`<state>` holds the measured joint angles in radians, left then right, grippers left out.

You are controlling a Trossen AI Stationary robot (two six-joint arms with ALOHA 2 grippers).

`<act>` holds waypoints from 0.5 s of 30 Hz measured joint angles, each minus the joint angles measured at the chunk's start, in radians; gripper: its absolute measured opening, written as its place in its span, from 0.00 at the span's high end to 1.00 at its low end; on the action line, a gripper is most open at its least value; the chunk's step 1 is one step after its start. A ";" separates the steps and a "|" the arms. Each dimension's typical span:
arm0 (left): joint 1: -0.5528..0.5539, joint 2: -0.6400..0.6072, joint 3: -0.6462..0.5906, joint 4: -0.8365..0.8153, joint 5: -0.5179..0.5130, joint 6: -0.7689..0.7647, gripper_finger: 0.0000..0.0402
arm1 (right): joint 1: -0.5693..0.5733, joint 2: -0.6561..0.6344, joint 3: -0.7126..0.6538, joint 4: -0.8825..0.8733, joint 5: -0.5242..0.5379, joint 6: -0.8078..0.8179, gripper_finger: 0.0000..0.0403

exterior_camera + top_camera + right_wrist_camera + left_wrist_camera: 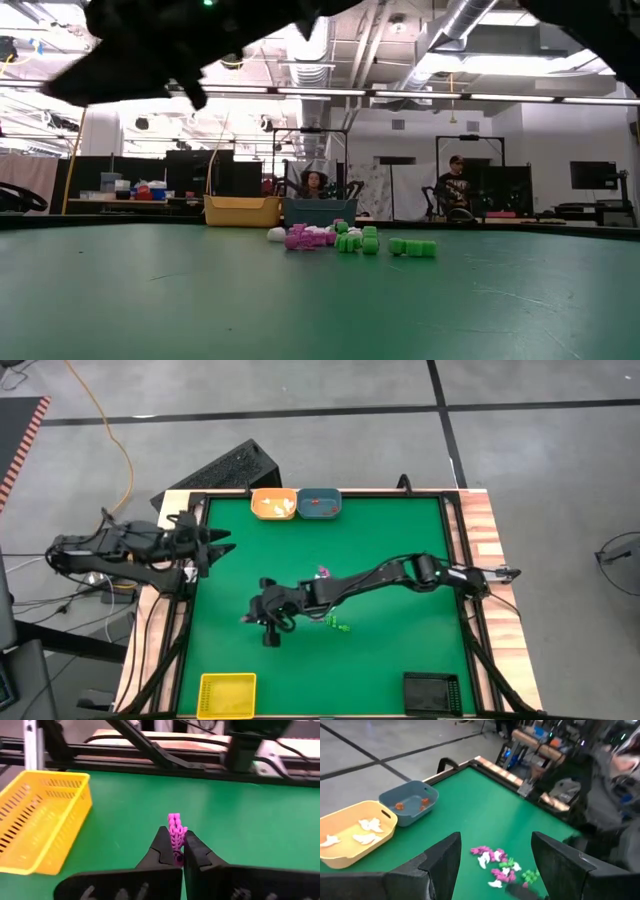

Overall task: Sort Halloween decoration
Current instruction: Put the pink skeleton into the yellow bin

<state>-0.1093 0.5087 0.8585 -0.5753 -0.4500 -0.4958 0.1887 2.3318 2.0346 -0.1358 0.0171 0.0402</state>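
Note:
The Halloween decoration shows as a small pile of purple, white and green trinkets lying on the green table mid-way across, also in the low view. My right gripper reaches over the table left of the pile and is shut on one purple trinket. My left gripper hangs open at the table's left edge, facing the pile and holding nothing. My right gripper pinches the purple trinket's near end between its two fingertips. The rest of the trinket sticks out beyond the tips. The fingers come from the table's right, slanting down a little. The trinket is lifted clear of the green surface.
A yellow tray stands at the near left, a black tray at the near right. At the far edge are an orange tray with white pieces and a blue tray with orange-red pieces. People sit in the room behind.

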 joint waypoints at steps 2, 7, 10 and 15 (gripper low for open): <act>0.000 -0.019 0.000 0.001 0.000 -0.013 0.42 | 0.008 0.037 0.052 0.000 -0.022 -0.007 0.99; 0.000 -0.057 0.000 0.010 0.000 -0.051 0.42 | 0.049 0.101 0.156 0.010 -0.034 -0.024 0.99; 0.000 -0.071 0.000 0.010 0.000 -0.071 0.42 | 0.079 0.142 0.214 0.009 -0.032 -0.024 0.99; 0.000 -0.080 0.000 0.009 0.000 -0.076 0.42 | 0.122 0.179 0.262 0.015 -0.023 -0.024 0.99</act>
<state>-0.1095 0.4286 0.8589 -0.5663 -0.4502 -0.5716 0.3110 2.5108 2.2971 -0.1212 -0.0055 0.0160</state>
